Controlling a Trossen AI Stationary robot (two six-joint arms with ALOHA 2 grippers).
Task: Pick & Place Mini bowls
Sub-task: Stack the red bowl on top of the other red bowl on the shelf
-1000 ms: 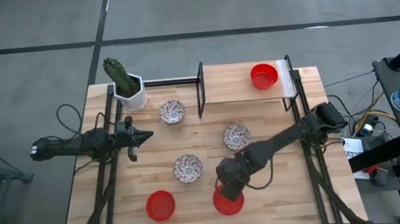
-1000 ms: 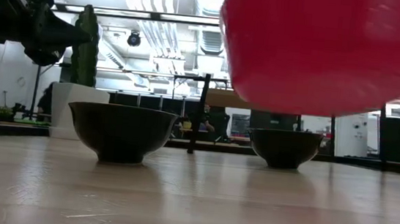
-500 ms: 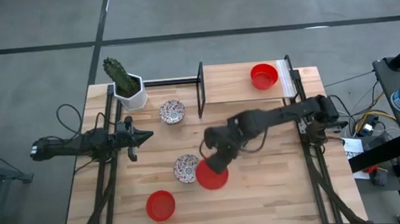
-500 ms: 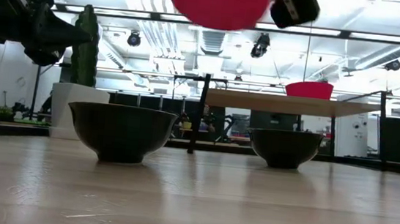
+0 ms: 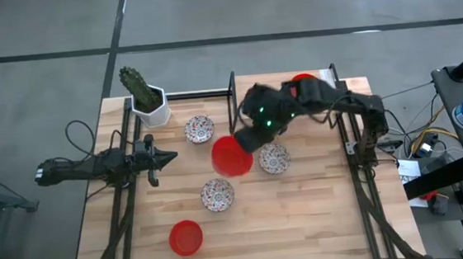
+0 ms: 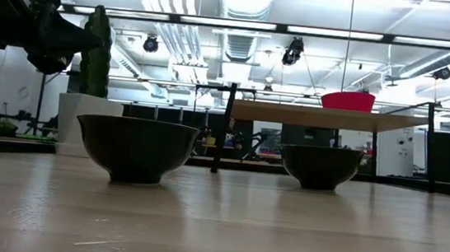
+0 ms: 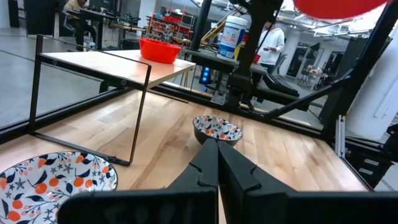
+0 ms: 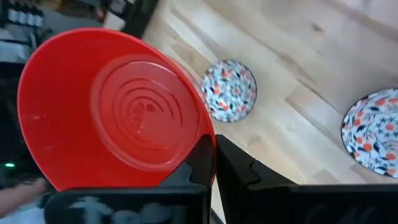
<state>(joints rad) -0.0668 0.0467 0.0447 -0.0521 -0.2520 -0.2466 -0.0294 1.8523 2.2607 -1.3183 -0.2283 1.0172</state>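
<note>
My right gripper is clamped on a red bowl's rim, aloft over the bench middle; my left gripper, fingers together, waits by the left edge.

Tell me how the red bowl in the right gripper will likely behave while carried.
The red bowl, pinched at its rim by the right gripper, keeps its round shape, so it is probably stiff. Held by one edge, it seems light. Its glossy surface may be slippery, so it could swing or slip in the thin grip.
</note>
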